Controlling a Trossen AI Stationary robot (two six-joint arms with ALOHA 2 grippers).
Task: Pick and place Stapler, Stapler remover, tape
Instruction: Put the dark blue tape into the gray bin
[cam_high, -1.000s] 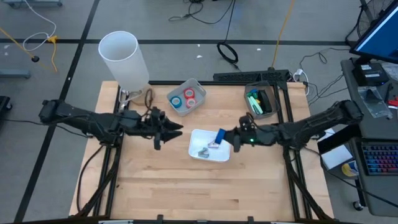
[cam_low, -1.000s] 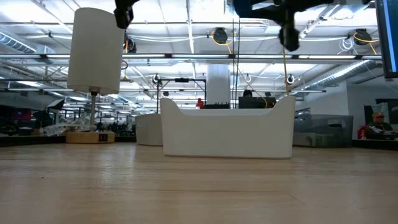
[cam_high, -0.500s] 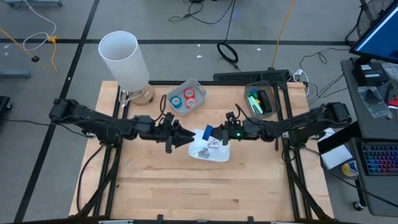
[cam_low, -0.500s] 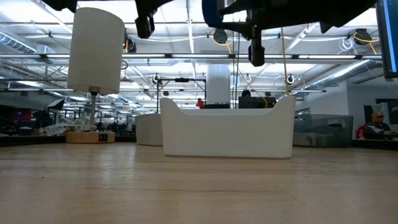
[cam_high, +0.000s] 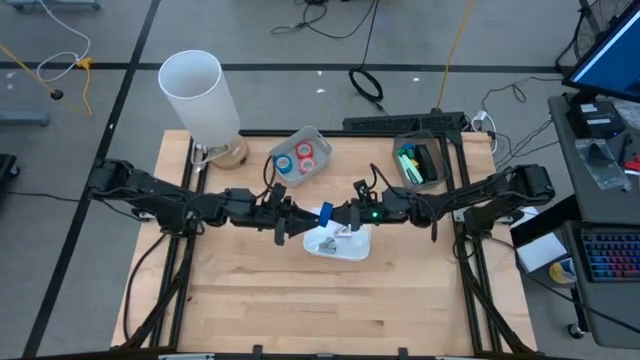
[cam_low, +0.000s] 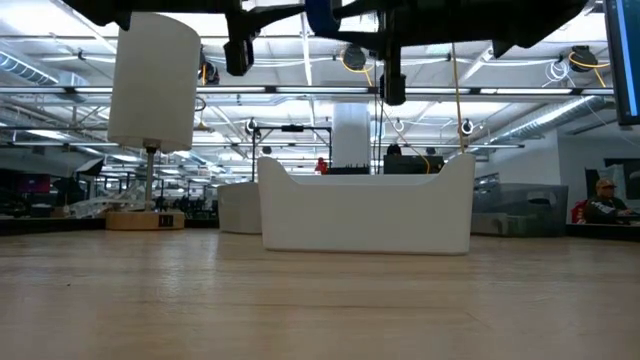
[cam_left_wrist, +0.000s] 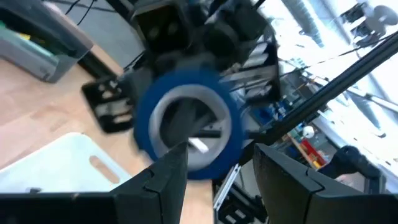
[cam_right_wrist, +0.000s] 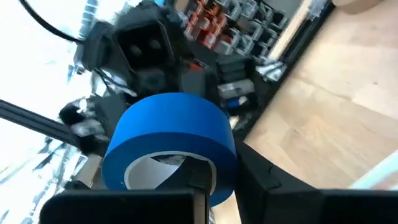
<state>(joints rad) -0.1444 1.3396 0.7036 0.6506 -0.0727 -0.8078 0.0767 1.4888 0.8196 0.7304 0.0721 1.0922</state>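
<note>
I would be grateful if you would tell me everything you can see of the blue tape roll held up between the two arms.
The blue tape roll is a wide ring of matte blue tape wound on a pale inner core. The right gripper is shut on its wall, holding it in the air above the white tray, its open centre facing the left gripper, whose fingers stand open just short of it. Nothing else touches it.

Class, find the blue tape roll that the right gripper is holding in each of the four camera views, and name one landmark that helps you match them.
High view: blue tape roll mid-table, between both grippers, over the white tray's edge.
Low view: top edge, above the tray.
Left wrist view: centre, facing the camera.
Right wrist view: centre, in the right gripper.
Shared landmark: the white tray, though it is not clear in the right wrist view.
</note>
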